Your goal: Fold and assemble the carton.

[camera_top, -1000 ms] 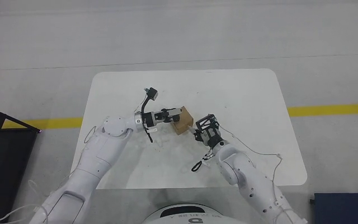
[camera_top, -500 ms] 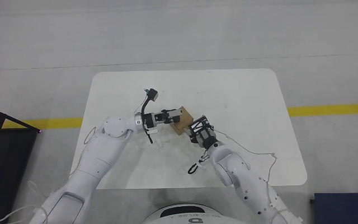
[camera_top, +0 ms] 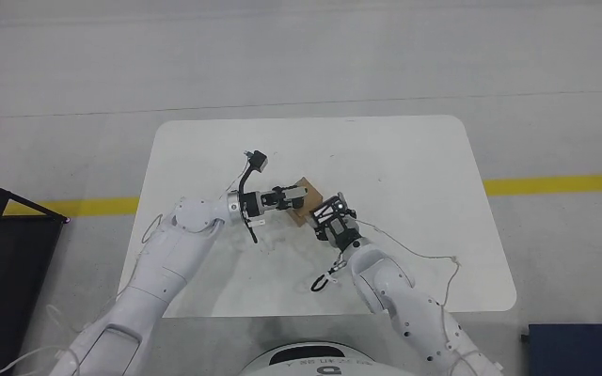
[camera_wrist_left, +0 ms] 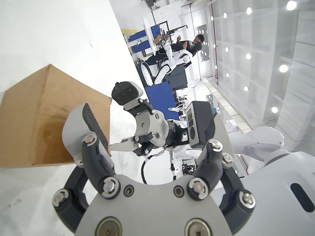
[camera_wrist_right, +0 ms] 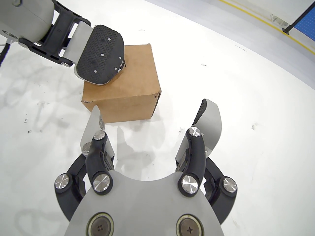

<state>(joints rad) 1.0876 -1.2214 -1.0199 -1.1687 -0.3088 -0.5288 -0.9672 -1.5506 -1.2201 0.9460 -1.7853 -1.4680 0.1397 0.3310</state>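
Observation:
A small closed brown carton stands on the white table near its middle. My left gripper is open at the carton's left side. One of its black ribbed pads lies on the carton's top edge, while the other finger stands well away from the box. My right gripper is open and low over the table, just short of the carton's near side. In the left wrist view the carton is beside my left gripper, with the right gripper just beyond its corner.
The table's right half and far side are bare white surface. A yellow floor line runs past both table ends. A black frame stands off the left edge, and a blue object sits on the floor at the lower right.
My right gripper has moved left along the table, closer to the carton. The left gripper and the carton have barely shifted.

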